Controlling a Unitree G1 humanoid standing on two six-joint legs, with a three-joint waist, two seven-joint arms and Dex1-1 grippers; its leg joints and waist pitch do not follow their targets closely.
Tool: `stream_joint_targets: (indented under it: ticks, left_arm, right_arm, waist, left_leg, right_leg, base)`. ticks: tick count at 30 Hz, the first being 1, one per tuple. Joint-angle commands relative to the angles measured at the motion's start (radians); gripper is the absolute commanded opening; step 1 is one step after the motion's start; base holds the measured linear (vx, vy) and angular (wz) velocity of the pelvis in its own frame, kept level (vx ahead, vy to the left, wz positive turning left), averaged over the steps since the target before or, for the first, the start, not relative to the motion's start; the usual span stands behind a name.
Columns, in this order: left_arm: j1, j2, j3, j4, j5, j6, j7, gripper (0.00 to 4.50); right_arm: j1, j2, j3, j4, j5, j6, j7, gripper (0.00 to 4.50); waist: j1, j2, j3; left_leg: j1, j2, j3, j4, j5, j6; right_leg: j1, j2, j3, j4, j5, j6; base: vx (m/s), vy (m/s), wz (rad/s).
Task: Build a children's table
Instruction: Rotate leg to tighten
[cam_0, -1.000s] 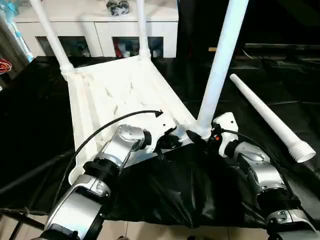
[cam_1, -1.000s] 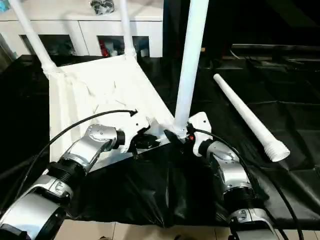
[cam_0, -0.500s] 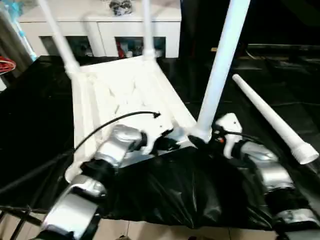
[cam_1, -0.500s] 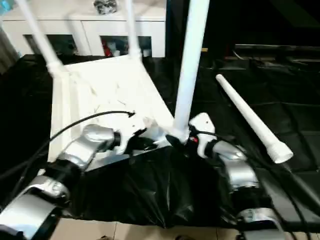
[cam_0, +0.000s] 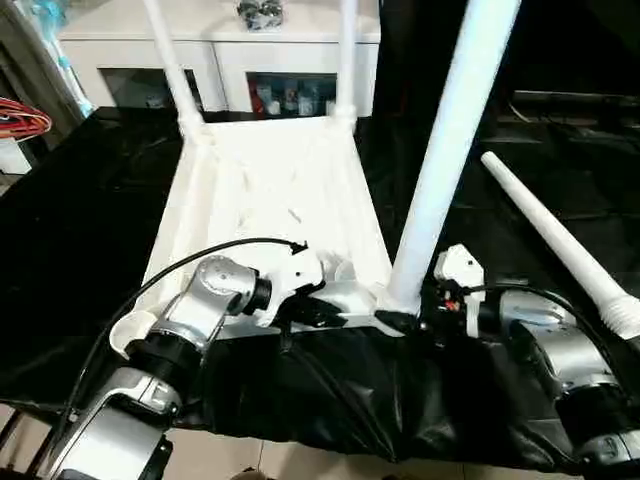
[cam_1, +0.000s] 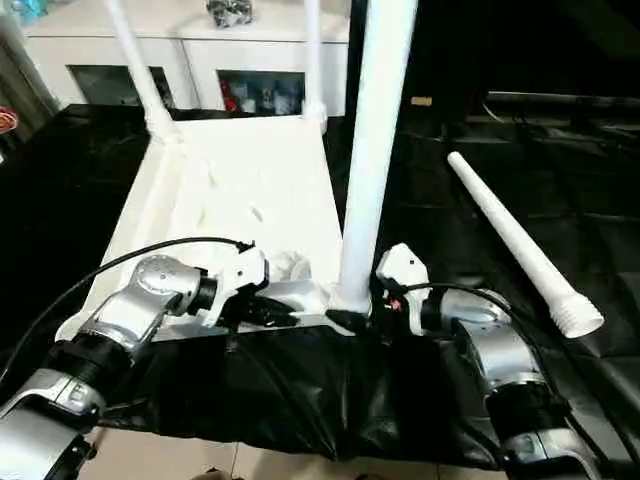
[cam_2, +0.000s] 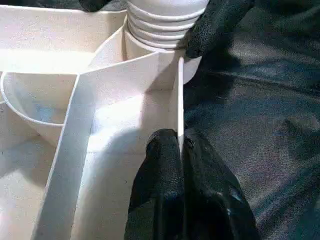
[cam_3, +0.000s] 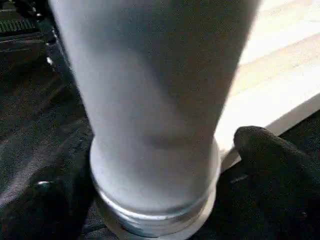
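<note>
On the black-covered tabletop in front of me the children's table lies upside down, its ribbed underside facing up. Three legs stand upright in corner sockets: the two far legs, one on the left and one on the right, and the near right leg, which rises from the corner closest to my right arm. The fourth leg lies loose on the black cover, well apart from the table, off to my right, its threaded end toward me. The near left corner socket is open and bare. My left gripper is pressed together, pinching the thin near edge wall of the table close beside the near right socket. My right gripper is spread wide around the base of the near right leg, one finger on each side of the collar; the right wrist view suggests contact, but I cannot confirm a firm hold. My assessment: three of four legs are placed, with the third being seated or tightened; the fourth remains to be fetched and fitted, and the table then turned upright. Whether the near right leg's thread is fully home cannot be determined: ridges are visible above the socket in the left wrist view. The tops of all three standing legs are cut off, as is the loose leg's end in the left eye view.
</note>
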Motion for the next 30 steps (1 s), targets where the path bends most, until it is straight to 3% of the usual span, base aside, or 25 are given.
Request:
stream_joint_targets:
  ticks: [1, 12, 15, 16, 17, 18, 19, 20, 21, 23, 27, 28, 30]
  left_arm:
    - [0.015, -0.005, -0.021, -0.031, -0.029, 0.004, -0.062, 0.00]
    - [0.018, -0.014, -0.013, -0.034, -0.035, 0.029, -0.049, 0.00]
    - [0.004, -0.039, 0.003, -0.008, -0.021, 0.041, 0.026, 0.00]
    - [-0.031, -0.089, 0.030, 0.049, 0.001, 0.053, 0.159, 0.00]
    - [-0.048, -0.112, 0.041, 0.076, 0.011, 0.057, 0.221, 0.00]
    - [-0.061, -0.130, 0.050, 0.097, 0.018, 0.060, 0.269, 0.00]
    - [-0.085, -0.170, 0.066, 0.130, 0.023, 0.071, 0.356, 0.00]
    - [-0.095, -0.188, 0.074, 0.144, 0.023, 0.076, 0.396, 0.00]
    - [-0.107, -0.210, 0.083, 0.159, 0.023, 0.081, 0.442, 0.00]
    - [-0.119, -0.243, 0.088, 0.172, 0.023, 0.081, 0.486, 0.00]
    - [-0.114, -0.264, 0.072, 0.166, 0.035, 0.054, 0.475, 0.00]
    - [-0.110, -0.261, 0.069, 0.161, 0.035, 0.045, 0.455, 0.00]
    - [-0.100, -0.246, 0.063, 0.154, 0.033, 0.026, 0.414, 0.00]
  right_arm:
    - [0.015, -0.005, 0.013, -0.010, -0.002, 0.028, 0.005, 3.91]
    - [0.032, 0.044, 0.003, -0.016, 0.016, 0.042, -0.036, 3.12]
    - [0.010, 0.087, -0.022, 0.034, -0.005, 0.028, -0.151, 2.89]
    - [-0.036, 0.138, -0.049, 0.136, -0.044, 0.011, -0.322, 2.85]
    - [-0.056, 0.158, -0.059, 0.180, -0.057, 0.007, -0.390, 2.85]
    - [-0.071, 0.173, -0.066, 0.211, -0.067, 0.007, -0.440, 2.76]
    - [-0.100, 0.211, -0.091, 0.266, -0.061, 0.019, -0.534, 2.74]
    - [-0.113, 0.228, -0.101, 0.289, -0.058, 0.022, -0.575, 2.74]
    - [-0.127, 0.249, -0.113, 0.313, -0.053, 0.025, -0.621, 2.74]
    - [-0.146, 0.288, -0.119, 0.339, -0.057, 0.019, -0.687, 2.74]
    - [-0.153, 0.321, -0.093, 0.341, -0.086, -0.034, -0.703, 2.74]
    - [-0.152, 0.325, -0.094, 0.337, -0.079, -0.044, -0.681, 3.28]
    - [-0.149, 0.317, -0.102, 0.326, -0.062, -0.057, -0.630, 3.42]
  waist:
    - [0.000, -0.011, -0.069]
    - [-0.003, -0.011, -0.067]
    - [-0.016, -0.012, -0.063]
    - [-0.019, -0.013, -0.062]
    - [-0.032, -0.014, -0.054]
    - [-0.035, -0.013, -0.052]
    - [-0.042, -0.017, -0.054]
    - [-0.050, -0.012, -0.050]
    - [-0.052, -0.016, -0.052]
    - [-0.054, -0.015, -0.056]
    - [-0.051, -0.015, -0.059]
    - [-0.052, -0.014, -0.058]
    - [-0.052, -0.016, -0.059]
  left_leg:
    - [0.004, 0.026, -0.004, -0.067, -0.222, 0.077]
    - [0.004, 0.025, -0.004, -0.067, -0.229, 0.070]
    - [0.006, 0.022, -0.007, -0.071, -0.261, 0.050]
    - [0.008, 0.020, -0.007, -0.069, -0.277, 0.044]
    - [0.012, 0.014, -0.006, -0.069, -0.304, 0.030]
    - [0.018, 0.012, -0.009, -0.068, -0.329, 0.019]
    - [0.019, 0.005, -0.011, -0.062, -0.340, 0.016]
    - [0.023, 0.004, -0.009, -0.060, -0.351, 0.022]
    - [0.023, 0.003, -0.011, -0.058, -0.355, 0.023]
    - [0.013, 0.003, -0.014, -0.061, -0.339, 0.041]
    - [0.010, 0.006, -0.014, -0.065, -0.336, 0.058]
    - [0.010, 0.008, -0.014, -0.067, -0.340, 0.062]
    - [0.008, 0.007, -0.014, -0.067, -0.343, 0.068]
  right_leg:
    - [0.057, -0.054, 0.046, -0.060, -0.311, -0.202]
    - [0.055, -0.054, 0.046, -0.064, -0.351, -0.188]
    - [0.051, -0.056, 0.044, -0.071, -0.406, -0.178]
    - [0.050, -0.055, 0.043, -0.073, -0.434, -0.167]
    - [0.041, -0.051, 0.039, -0.082, -0.492, -0.154]
    - [0.041, -0.051, 0.034, -0.086, -0.536, -0.142]
    - [0.044, -0.052, 0.027, -0.097, -0.595, -0.109]
    - [0.034, -0.052, 0.025, -0.108, -0.627, -0.096]
    - [0.037, -0.052, 0.020, -0.110, -0.634, -0.087]
    - [0.045, -0.053, 0.016, -0.112, -0.622, -0.072]
    - [0.043, -0.054, 0.019, -0.110, -0.576, -0.085]
    - [0.044, -0.054, 0.019, -0.108, -0.566, -0.092]
    - [0.045, -0.054, 0.021, -0.106, -0.555, -0.099]
  base:
    - [0.000, 0.000, 0.00]
    - [0.000, 0.000, 0.00]
    - [0.000, 0.000, 0.00]
    - [0.000, 0.000, 0.00]
    - [0.000, 0.000, 0.00]
    - [-0.052, 0.006, -0.03]
    - [-0.055, 0.011, -0.02]
    - [-0.055, 0.011, -0.02]
    - [0.000, 0.000, 0.00]
    - [0.000, 0.000, 0.00]
    - [0.000, 0.000, 0.00]
    - [0.000, 0.000, 0.00]
    - [0.000, 0.000, 0.00]
